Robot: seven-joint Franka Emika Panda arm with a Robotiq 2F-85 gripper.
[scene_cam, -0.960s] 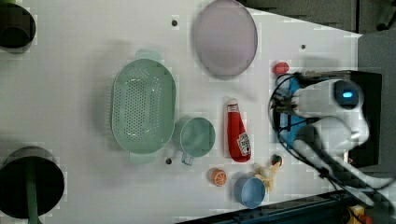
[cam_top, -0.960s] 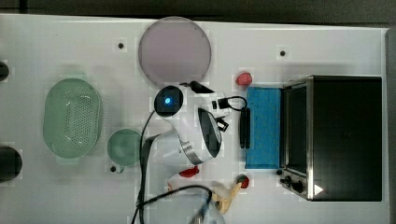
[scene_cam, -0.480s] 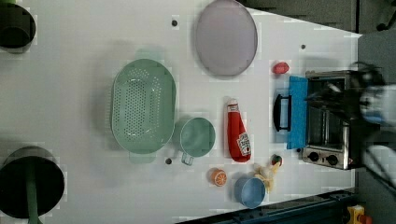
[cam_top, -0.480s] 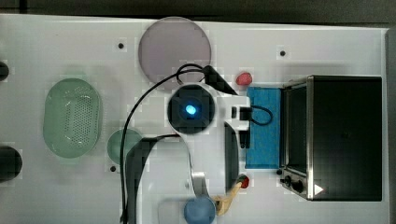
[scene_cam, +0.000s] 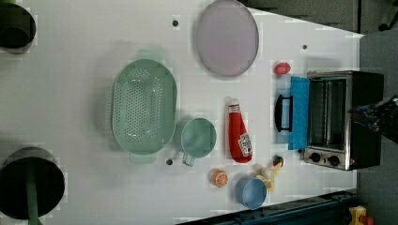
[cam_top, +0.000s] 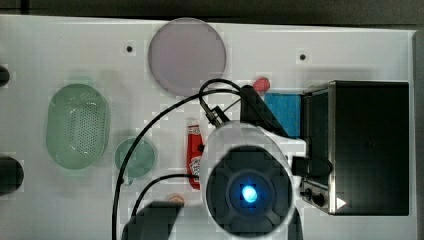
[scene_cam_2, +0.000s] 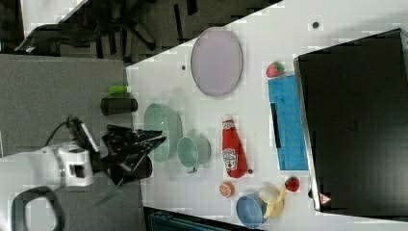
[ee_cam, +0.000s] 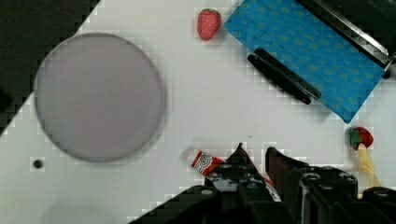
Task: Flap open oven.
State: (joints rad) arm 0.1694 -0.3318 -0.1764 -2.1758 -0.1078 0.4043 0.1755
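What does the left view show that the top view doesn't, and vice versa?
Left view adds: the black toaster oven's open interior with its rack, a small blue bowl and a banana. Top view adds: the white arm body with its blue light, and black cables. Shared: round lilac plate, green perforated colander, green cup, red ketchup bottle, strawberry, blue oven door folded down.

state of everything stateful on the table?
oven: door flapped fully open, lying flat.
ketchup bottle: lying on its side.
mug: upright, looks empty.
colander: upright, empty.
blue bowl: upright.
claw: nearly closed, holding nothing.
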